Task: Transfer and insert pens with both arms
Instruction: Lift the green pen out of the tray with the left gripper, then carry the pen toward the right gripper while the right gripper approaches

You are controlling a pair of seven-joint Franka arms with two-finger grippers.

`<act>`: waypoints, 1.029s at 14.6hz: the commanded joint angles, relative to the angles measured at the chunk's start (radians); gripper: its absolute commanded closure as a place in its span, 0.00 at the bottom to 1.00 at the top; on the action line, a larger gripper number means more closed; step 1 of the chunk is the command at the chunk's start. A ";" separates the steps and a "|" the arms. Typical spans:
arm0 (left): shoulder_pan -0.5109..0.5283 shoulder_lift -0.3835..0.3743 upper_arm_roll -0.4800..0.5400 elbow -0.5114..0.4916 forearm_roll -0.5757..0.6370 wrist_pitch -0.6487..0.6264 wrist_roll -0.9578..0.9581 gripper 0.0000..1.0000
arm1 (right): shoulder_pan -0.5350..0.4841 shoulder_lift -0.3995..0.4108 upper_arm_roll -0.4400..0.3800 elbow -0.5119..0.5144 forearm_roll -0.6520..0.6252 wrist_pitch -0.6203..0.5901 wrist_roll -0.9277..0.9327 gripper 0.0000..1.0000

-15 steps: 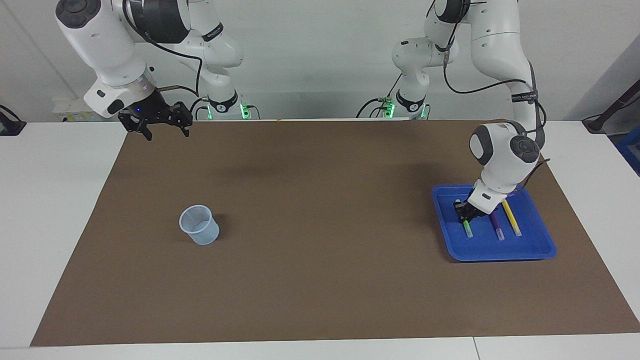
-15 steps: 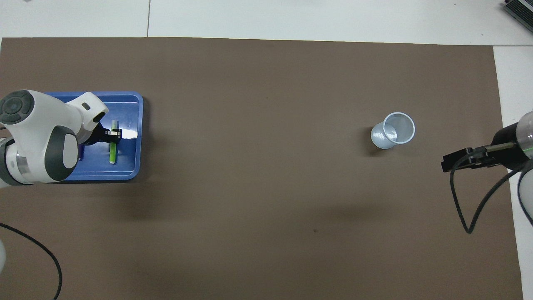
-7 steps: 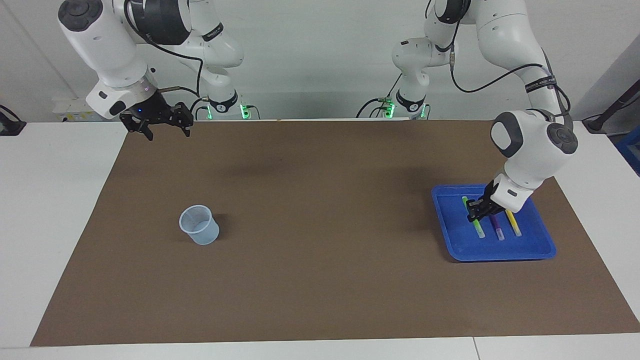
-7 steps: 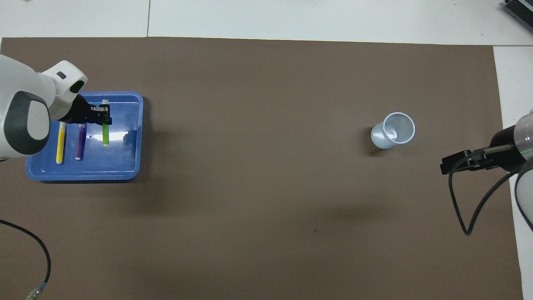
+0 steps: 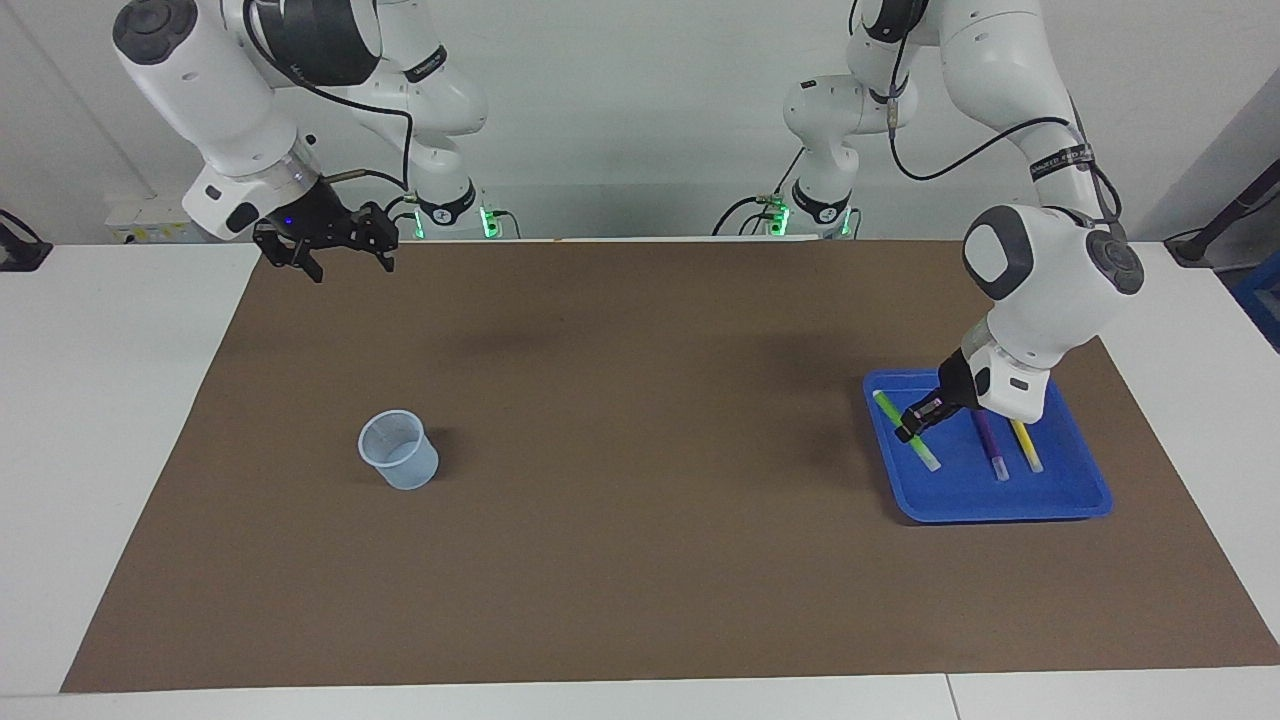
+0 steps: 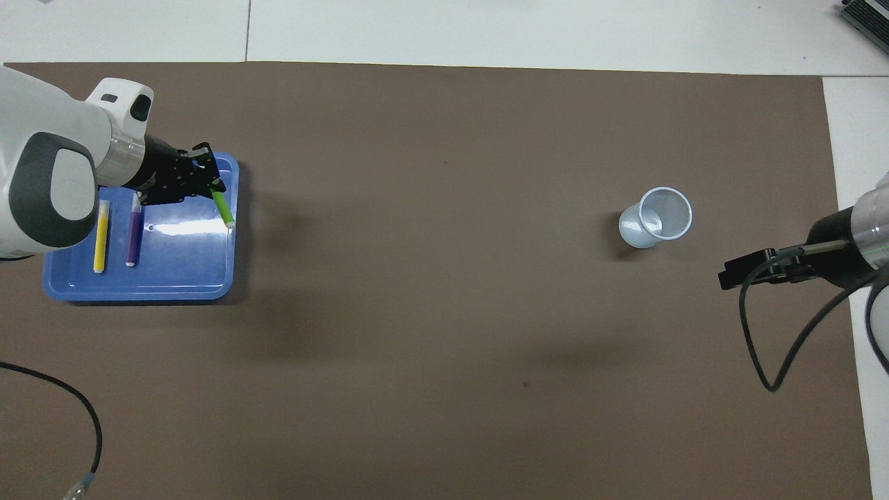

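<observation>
I see 2 pens (image 6: pixel 131 239) in the tray (image 6: pixel 139 286), a 3rd pen (image 6: pixel 223 208) raised above it; the cup (image 6: pixel 656 217) sits at its 3 o'clock, seen overhead.

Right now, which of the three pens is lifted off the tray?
The green pen: the left hand grips it, tilted, while the purple pen and the yellow pen lie flat.
</observation>
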 commanded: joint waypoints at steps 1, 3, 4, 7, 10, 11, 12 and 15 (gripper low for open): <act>-0.009 -0.047 -0.016 0.003 -0.046 -0.060 -0.152 1.00 | -0.019 -0.022 0.002 -0.038 0.099 0.037 -0.022 0.00; -0.019 -0.057 -0.045 0.009 -0.062 -0.068 -0.276 1.00 | -0.050 -0.010 0.002 -0.041 0.182 0.037 -0.022 0.00; -0.025 -0.068 -0.061 0.008 -0.065 -0.080 -0.338 1.00 | -0.050 -0.003 0.002 -0.041 0.207 0.040 -0.013 0.00; -0.074 -0.094 -0.084 -0.002 -0.072 -0.114 -0.557 1.00 | -0.041 0.004 0.002 -0.061 0.323 0.081 0.110 0.00; -0.170 -0.105 -0.085 -0.002 -0.072 -0.096 -0.789 1.00 | -0.021 0.010 0.004 -0.091 0.457 0.156 0.252 0.00; -0.202 -0.105 -0.084 0.000 -0.074 -0.083 -0.849 1.00 | 0.001 0.018 0.004 -0.102 0.495 0.191 0.289 0.00; -0.229 -0.105 -0.084 -0.002 -0.079 -0.065 -0.902 1.00 | 0.019 0.021 0.002 -0.107 0.518 0.225 0.329 0.00; -0.315 -0.099 -0.084 -0.005 -0.088 0.031 -1.073 1.00 | 0.083 0.023 0.002 -0.130 0.536 0.319 0.412 0.00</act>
